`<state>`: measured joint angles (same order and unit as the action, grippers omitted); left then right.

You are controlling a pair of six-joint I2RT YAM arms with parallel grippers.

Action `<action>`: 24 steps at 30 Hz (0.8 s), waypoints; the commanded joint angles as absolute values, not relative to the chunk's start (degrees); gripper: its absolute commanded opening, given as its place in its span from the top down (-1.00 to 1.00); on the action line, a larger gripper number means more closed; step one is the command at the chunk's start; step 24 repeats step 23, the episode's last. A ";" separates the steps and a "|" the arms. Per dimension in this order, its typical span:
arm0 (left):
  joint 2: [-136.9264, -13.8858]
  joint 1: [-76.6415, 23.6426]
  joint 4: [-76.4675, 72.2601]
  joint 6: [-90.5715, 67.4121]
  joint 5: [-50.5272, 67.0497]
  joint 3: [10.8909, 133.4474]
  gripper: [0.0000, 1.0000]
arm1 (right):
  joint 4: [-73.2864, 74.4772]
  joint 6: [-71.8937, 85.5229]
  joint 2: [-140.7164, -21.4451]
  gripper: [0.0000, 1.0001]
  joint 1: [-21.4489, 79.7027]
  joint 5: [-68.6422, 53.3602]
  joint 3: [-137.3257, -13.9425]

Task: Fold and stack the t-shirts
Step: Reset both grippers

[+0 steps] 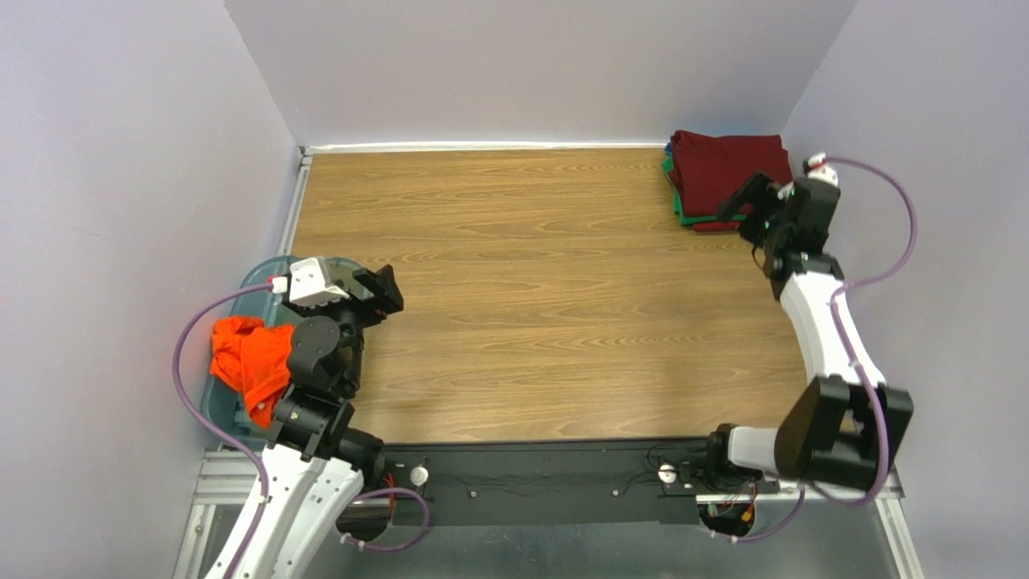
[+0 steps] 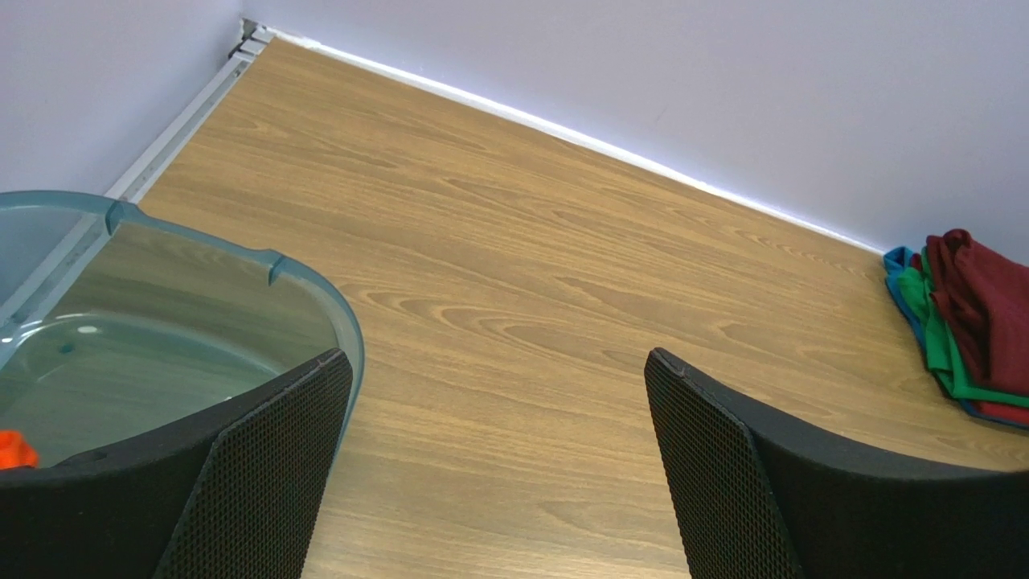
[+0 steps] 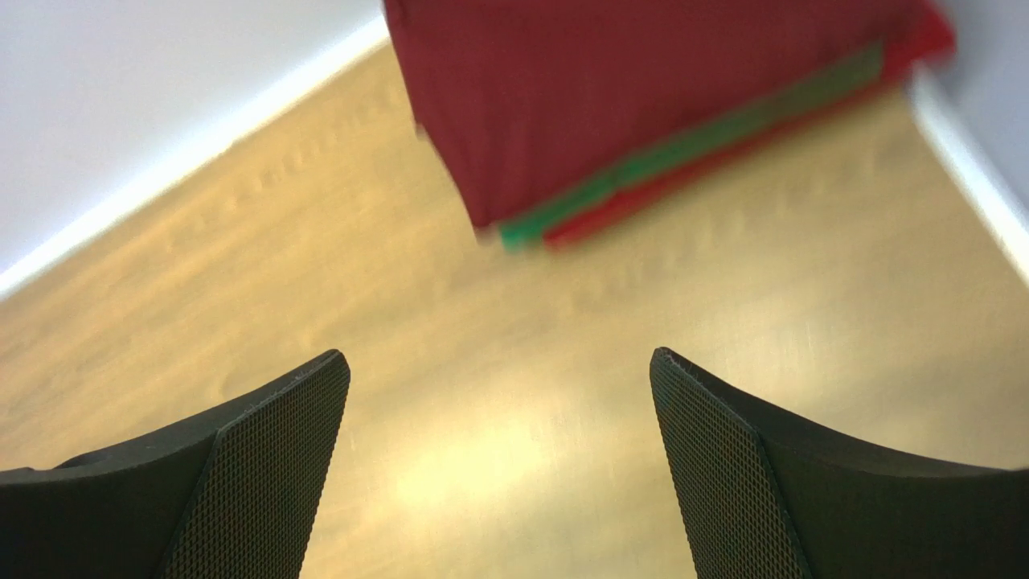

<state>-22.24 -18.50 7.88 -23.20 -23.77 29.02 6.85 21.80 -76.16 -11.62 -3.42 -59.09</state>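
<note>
Bin [image 2: 317,287] with orange t-shirt [image 1: 250,356] flanks left arm [image 1: 320,352].

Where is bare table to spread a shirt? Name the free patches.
The middle of the brown wooden tabletop is bare, back wall to near edge. Crowded: far right corner, with the folded stack of maroon, green and red t-shirts and the right claw; left edge, with the translucent teal bin holding an orange t-shirt.

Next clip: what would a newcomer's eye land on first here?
A folded stack of t-shirts, maroon on top, sits in the far right corner of the table. A crumpled bright orange t-shirt lies in a teal bin at the left edge. The left gripper and right gripper are both open, empty.
</note>
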 commanded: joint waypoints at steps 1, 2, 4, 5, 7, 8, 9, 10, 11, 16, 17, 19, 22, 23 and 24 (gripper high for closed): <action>-21.80 -18.63 9.05 -24.26 -22.86 29.71 -0.97 | 7.29 25.75 -66.73 -1.00 -12.04 -6.59 -49.59; -21.45 -18.63 8.97 -24.26 -22.76 29.53 -0.97 | 7.38 26.10 -63.40 -1.00 -12.04 -9.55 -46.00; -21.18 -18.63 8.96 -24.08 -22.33 29.53 -0.97 | 7.30 26.71 -60.40 -1.00 -12.04 -13.43 -42.47; -21.01 -18.63 9.05 -24.08 -22.50 29.53 -0.97 | 7.21 26.98 -57.07 -1.00 -12.04 -16.93 -38.62; -20.57 -18.63 8.96 -24.00 -22.32 29.27 -0.97 | 7.29 26.55 -54.24 -1.00 -12.04 -18.98 -35.35; -20.31 -18.63 8.62 -23.99 -22.32 29.01 -0.97 | 7.38 25.85 -52.92 -1.00 -12.04 -19.68 -34.03; -20.22 -18.63 8.44 -23.99 -22.32 28.83 -0.97 | 7.30 25.84 -51.61 -1.00 -12.04 -19.60 -32.62; -20.21 -18.63 8.44 -23.82 -22.06 28.65 -0.97 | 7.29 25.75 -48.72 -1.00 -12.04 -19.43 -30.00; -20.21 -18.63 8.35 -23.82 -21.97 28.65 -0.97 | 7.29 25.75 -47.56 -1.00 -12.04 -19.51 -29.10; -21.27 -18.54 7.91 -23.82 -22.58 28.56 -0.97 | 7.03 26.72 -44.21 -1.00 -12.04 -21.09 -26.63; -21.70 -18.54 8.00 -23.99 -22.76 28.65 -0.97 | 7.12 26.20 -43.86 -1.00 -12.04 -21.01 -26.20; -21.97 -18.54 8.44 -24.34 -22.94 28.74 -0.97 | 7.03 26.37 -43.42 -1.00 -12.04 -20.92 -25.58; -21.89 -18.54 8.79 -24.78 -23.11 28.65 -0.97 | 7.03 26.81 -43.33 -1.00 -12.04 -19.87 -26.10; -21.80 -18.54 8.88 -24.87 -23.38 28.65 -0.97 | 7.03 26.98 -43.42 -1.00 -12.04 -19.43 -26.36; -21.80 -18.54 8.88 -24.87 -23.38 28.65 -0.97 | 7.03 26.98 -43.42 -1.00 -12.04 -19.43 -26.36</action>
